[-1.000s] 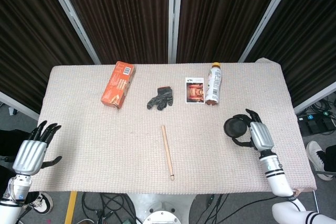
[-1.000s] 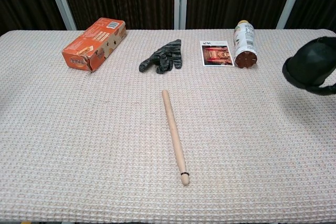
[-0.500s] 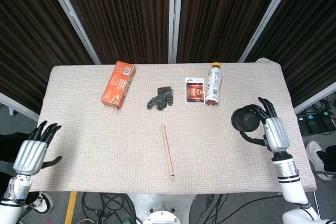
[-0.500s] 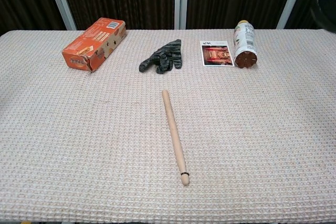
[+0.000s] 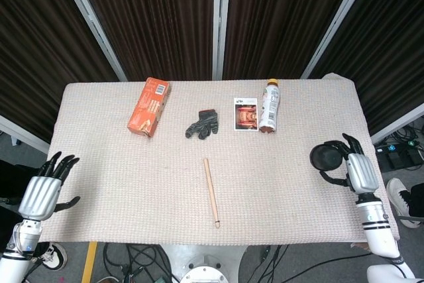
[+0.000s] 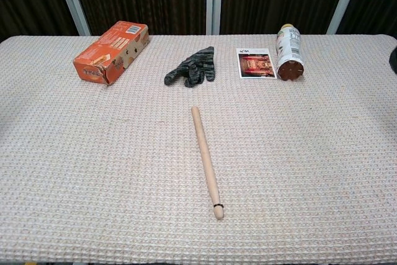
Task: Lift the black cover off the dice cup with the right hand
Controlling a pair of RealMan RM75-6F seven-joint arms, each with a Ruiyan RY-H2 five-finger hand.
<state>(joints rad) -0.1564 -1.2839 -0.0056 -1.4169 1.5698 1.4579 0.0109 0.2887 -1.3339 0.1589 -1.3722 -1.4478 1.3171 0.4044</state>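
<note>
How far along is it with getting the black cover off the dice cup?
Not begun, by the look of it: the right hand is shaking the whole dice cup near the table's right edge. No separate cup base is visible beneath it or elsewhere on the table, so I see no sign of separation. In hand: the whole dice cup, cover still on. Left: lifting the cover off. The left hand is open and idle.

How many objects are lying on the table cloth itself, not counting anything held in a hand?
5: an orange box far left, a dark glove at centre back, a picture card beside a tipped bottle to its right, and a wooden stick at centre front. None looks hidden.
</note>
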